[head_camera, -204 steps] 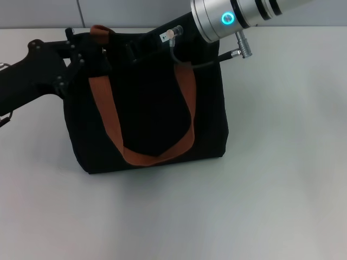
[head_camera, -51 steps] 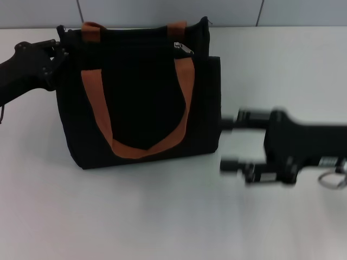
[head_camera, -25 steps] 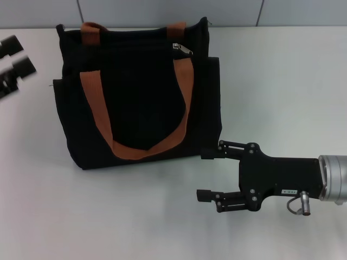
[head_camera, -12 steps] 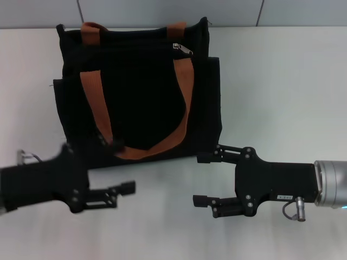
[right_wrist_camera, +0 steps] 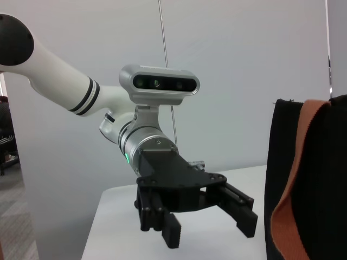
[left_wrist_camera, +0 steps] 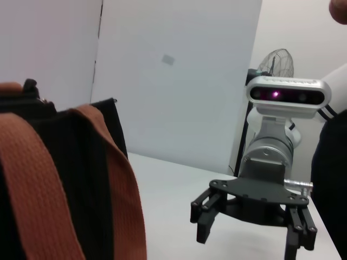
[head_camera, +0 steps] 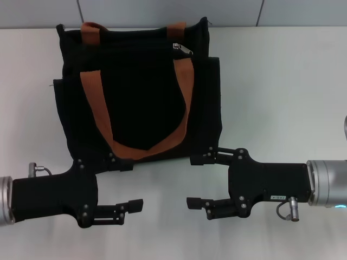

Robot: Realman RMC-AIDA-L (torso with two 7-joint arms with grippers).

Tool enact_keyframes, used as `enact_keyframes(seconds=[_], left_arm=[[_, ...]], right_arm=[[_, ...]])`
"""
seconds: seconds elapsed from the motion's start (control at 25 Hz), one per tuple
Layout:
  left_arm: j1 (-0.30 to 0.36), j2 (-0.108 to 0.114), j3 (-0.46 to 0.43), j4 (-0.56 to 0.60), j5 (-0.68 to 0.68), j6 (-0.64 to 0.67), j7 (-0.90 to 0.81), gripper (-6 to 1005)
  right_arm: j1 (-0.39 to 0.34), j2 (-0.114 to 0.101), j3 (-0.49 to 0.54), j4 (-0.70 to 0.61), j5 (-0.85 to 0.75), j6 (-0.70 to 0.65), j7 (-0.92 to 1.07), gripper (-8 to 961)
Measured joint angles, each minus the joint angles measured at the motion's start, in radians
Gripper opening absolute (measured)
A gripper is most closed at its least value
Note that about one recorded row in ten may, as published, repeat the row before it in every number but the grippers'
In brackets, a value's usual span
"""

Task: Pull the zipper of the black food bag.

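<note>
Zipper [head_camera: 183, 49] sits at the right end of the bag's [head_camera: 141, 97] top edge. Left gripper [head_camera: 129, 186] and right gripper [head_camera: 196, 181] hover in front of the bag, facing each other, both with fingers spread and empty.

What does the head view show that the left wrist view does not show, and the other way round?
Only the head view shows the zipper on the top edge of the black food bag, the whole bag, and the left gripper, open, in front of the bag. Only the left wrist view shows a fan far behind. Both show the bag, an orange-brown strap, the white table and the right gripper, open.
</note>
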Motion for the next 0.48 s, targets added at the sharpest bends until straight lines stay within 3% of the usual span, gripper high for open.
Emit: enact_keyframes(seconds=[0.48], left_arm=[[0.002, -0.001, 0.008, -0.023, 0.012, -0.003, 0.012, 829]], right_arm=[[0.002, 0.000, 0.000, 0.001, 0.000, -0.003, 0.000, 821]])
